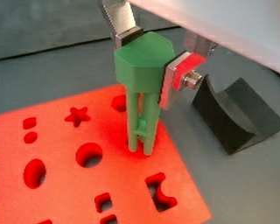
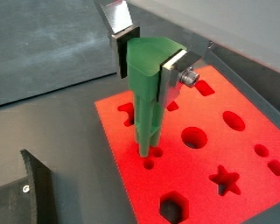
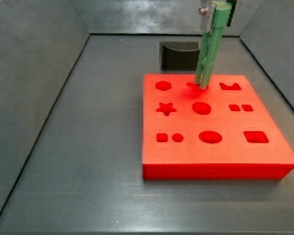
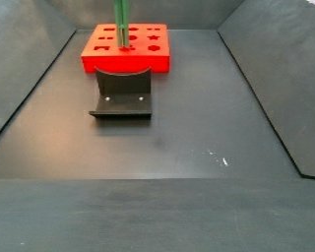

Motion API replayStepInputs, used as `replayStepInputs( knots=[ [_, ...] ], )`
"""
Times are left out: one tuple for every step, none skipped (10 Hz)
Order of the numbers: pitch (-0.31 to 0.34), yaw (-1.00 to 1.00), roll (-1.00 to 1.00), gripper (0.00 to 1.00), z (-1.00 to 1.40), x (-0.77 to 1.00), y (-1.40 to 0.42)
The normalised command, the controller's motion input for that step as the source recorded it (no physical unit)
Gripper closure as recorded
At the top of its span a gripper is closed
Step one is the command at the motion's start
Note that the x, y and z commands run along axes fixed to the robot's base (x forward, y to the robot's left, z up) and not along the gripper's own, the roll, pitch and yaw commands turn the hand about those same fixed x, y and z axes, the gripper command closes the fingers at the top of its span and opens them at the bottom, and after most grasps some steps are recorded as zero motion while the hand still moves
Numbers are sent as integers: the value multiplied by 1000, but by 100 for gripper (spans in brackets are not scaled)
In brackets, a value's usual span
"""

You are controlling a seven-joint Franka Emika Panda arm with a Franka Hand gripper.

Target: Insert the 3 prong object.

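My gripper (image 1: 149,59) is shut on the head of the bright-green 3 prong object (image 1: 140,96), also in a wrist view (image 2: 149,96). It hangs upright, rods pointing down. The rod tips touch the top of the red block (image 1: 60,175) at a small cut-out near its far edge (image 2: 146,156). In a side view the green piece (image 3: 208,50) stands over the block's back row of cut-outs (image 3: 194,85), gripper (image 3: 220,11) at the top. In a side view (image 4: 121,22) only the thin green rods show above the red block (image 4: 125,61).
A small dark grey curved block (image 1: 238,114) lies next to the red block, also in both side views (image 3: 178,53) (image 4: 122,98). The red block carries several shaped cut-outs, such as a star (image 3: 165,108) and a circle (image 3: 201,107). Grey walls (image 3: 39,110) enclose the floor.
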Motion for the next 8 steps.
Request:
replayStepInputs(
  knots=[
    [0,0,0,100,-40,0,0],
    [219,0,-4,100,0,143,0],
    [421,131,51,100,83,0,51],
    [341,123,21,100,60,23,49],
    [339,223,39,100,0,0,63],
    [293,346,0,100,40,97,-54],
    [181,260,-24,100,0,363,-117],
    [33,120,-71,100,0,349,-66]
  ],
)
